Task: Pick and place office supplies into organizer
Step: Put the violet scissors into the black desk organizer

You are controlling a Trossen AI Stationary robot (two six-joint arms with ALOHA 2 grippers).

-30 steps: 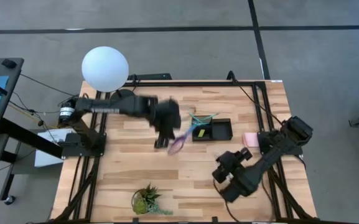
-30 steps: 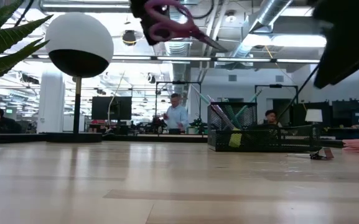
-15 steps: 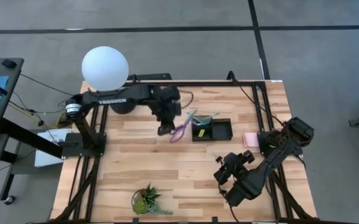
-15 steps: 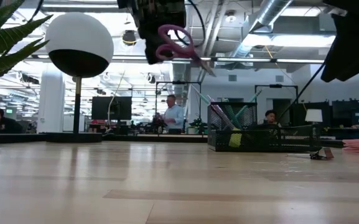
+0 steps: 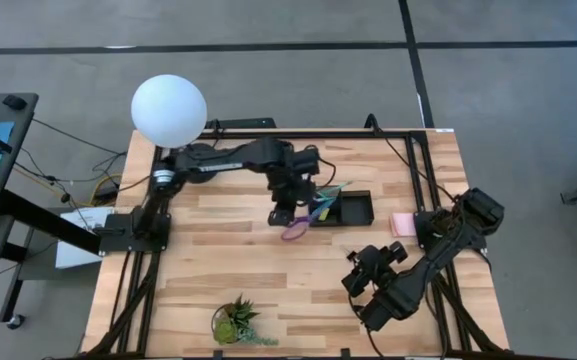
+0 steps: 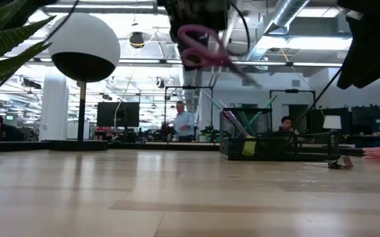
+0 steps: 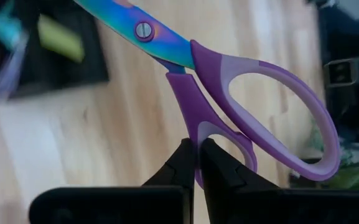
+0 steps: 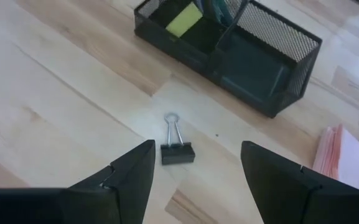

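My left gripper (image 5: 289,210) hangs above the table just left of the black mesh organizer (image 5: 341,208) and is shut on the purple-handled scissors (image 5: 301,222). In the low view the scissors (image 6: 206,52) are high in the air, with the teal blades slanting down toward the organizer (image 6: 269,138). Teal and pink pens stand in its taller compartment, and a yellow piece (image 8: 184,22) lies in its tray. My right gripper (image 8: 196,155) is open, hovering over a black binder clip (image 8: 178,150) that lies flat on the table. A pink sticky-note pad (image 5: 401,223) lies to the right of the organizer. My left gripper pinches the smaller handle loop (image 7: 199,132) of the scissors between its two fingertips (image 7: 182,163), close to where the handle meets the blades. The fingers come from above. The scissors are lifted clear, handles toward the near edge and blades tilted down toward the organizer.
A white globe lamp (image 5: 169,110) stands at the far left corner, and a small green plant (image 5: 236,322) sits at the near edge. The black frame rails run along the table's left and right sides. Bare wood lies between the plant and the organizer.
My left gripper has carried the scissors toward the table's right, closer to the organizer, and has turned them so the blades point at it. The scissors stay lifted throughout. My right arm has barely moved.
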